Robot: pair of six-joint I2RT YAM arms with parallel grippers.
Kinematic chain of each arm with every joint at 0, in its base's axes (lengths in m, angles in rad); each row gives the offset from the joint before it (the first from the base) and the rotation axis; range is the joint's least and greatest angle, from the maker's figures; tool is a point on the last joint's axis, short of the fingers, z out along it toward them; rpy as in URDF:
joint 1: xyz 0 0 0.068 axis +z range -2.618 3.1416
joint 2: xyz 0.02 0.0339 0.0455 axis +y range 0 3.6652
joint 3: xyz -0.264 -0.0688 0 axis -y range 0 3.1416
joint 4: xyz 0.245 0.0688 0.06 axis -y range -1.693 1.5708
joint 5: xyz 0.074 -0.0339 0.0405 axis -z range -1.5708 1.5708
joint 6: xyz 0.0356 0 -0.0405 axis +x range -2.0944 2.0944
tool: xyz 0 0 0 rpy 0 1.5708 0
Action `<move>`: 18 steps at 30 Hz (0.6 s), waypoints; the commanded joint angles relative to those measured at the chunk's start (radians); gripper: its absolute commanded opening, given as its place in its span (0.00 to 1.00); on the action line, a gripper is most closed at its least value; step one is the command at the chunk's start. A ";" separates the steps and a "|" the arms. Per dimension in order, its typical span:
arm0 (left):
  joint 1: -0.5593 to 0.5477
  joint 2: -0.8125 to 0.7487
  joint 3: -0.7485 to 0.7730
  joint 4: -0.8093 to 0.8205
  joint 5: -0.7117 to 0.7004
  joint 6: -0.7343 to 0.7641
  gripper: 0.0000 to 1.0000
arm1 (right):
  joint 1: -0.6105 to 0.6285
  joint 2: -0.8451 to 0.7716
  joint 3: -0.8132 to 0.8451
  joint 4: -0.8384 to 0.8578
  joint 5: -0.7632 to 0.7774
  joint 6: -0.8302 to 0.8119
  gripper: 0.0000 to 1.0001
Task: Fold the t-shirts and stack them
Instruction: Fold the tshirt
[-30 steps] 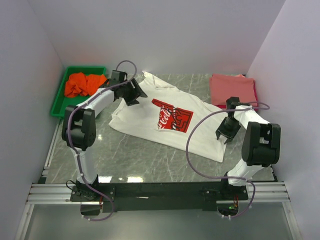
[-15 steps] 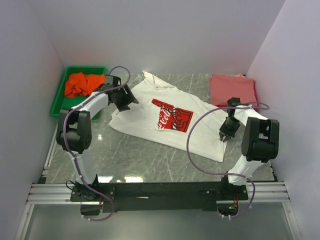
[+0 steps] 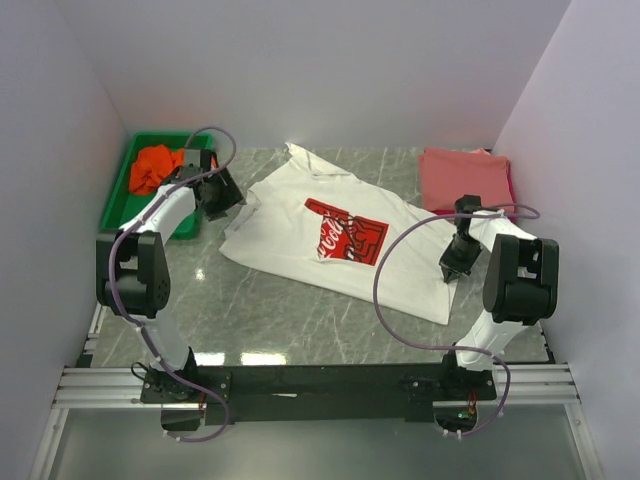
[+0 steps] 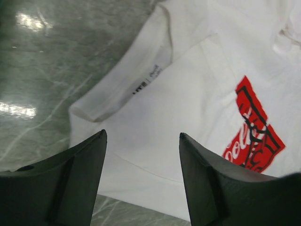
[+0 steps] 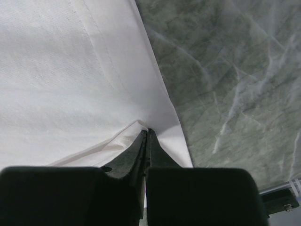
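A white t-shirt with a red square print lies spread on the marble table. My right gripper sits at the shirt's right edge. In the right wrist view the gripper is shut, pinching a small raised fold of the white cloth. My left gripper hovers open just off the shirt's left edge. In its own view the gripper is above the collar end of the shirt, touching nothing. An orange t-shirt lies crumpled in the tray. A folded salmon-pink t-shirt rests at the back right, with a red one showing under it.
The green plastic tray stands at the back left, close to my left arm. White walls close in the table on the left, back and right. Bare marble runs along the front of the shirt.
My right gripper has closed on the shirt's right edge. My left gripper has drawn back leftward off the shirt toward the tray, staying open.
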 commanded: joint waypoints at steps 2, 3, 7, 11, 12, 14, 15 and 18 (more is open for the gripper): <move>0.014 -0.050 -0.028 -0.041 -0.092 0.072 0.68 | -0.019 -0.034 0.007 -0.042 0.117 0.014 0.00; 0.014 -0.049 -0.030 -0.042 -0.095 0.084 0.68 | -0.021 -0.042 0.005 -0.045 0.117 0.018 0.00; 0.014 -0.027 -0.039 -0.056 -0.093 0.097 0.67 | -0.021 -0.083 0.005 -0.067 0.102 0.029 0.00; 0.014 -0.007 -0.065 -0.050 -0.064 0.091 0.67 | -0.021 -0.120 -0.008 -0.072 0.092 0.031 0.00; 0.013 -0.003 -0.070 -0.056 -0.069 0.086 0.66 | -0.021 -0.120 -0.012 -0.073 0.092 0.031 0.00; 0.013 0.011 -0.077 -0.065 -0.084 0.086 0.65 | -0.021 -0.120 -0.013 -0.073 0.088 0.032 0.00; 0.013 0.016 -0.082 -0.064 -0.090 0.089 0.64 | -0.021 -0.119 -0.013 -0.072 0.086 0.034 0.00; 0.013 0.028 -0.091 -0.050 -0.089 0.094 0.62 | -0.021 -0.116 -0.012 -0.070 0.082 0.032 0.00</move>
